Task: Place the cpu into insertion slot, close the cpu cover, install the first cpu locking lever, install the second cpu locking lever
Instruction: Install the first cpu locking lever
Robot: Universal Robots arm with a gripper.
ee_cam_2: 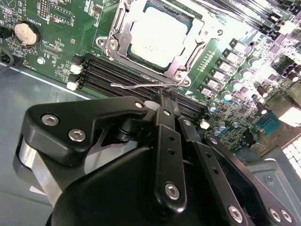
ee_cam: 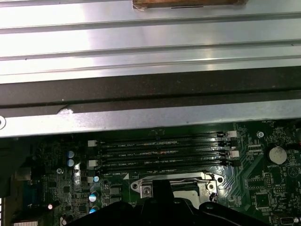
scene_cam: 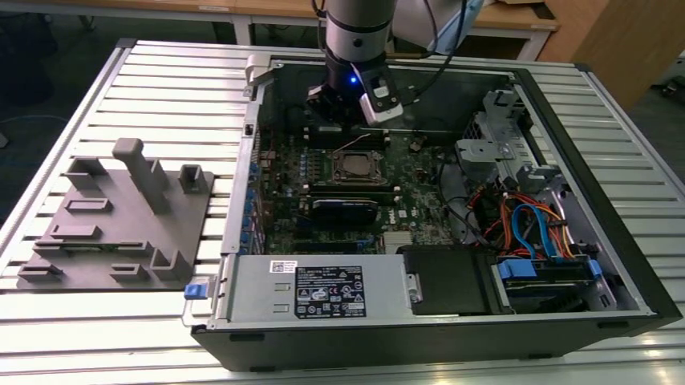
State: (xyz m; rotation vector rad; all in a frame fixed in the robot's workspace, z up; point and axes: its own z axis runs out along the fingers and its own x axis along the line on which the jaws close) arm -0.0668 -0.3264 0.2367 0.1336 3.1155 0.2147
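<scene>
The cpu, pale silver, lies in the insertion slot on the green motherboard. The cpu cover is down over it, framing the chip. A thin wire locking lever stands out along the socket's edge beside the memory slots. My gripper hangs just over that lever, its black fingers together, with nothing seen between them. In the exterior view the gripper is above the far edge of the socket and cpu. The first wrist view has the fingertips over the socket's rim.
The motherboard sits in an open computer case on a slatted metal table. Memory slots run beside the socket. A grey fixture block stands at the exterior view's left. Cables and drive bays fill the case's right side.
</scene>
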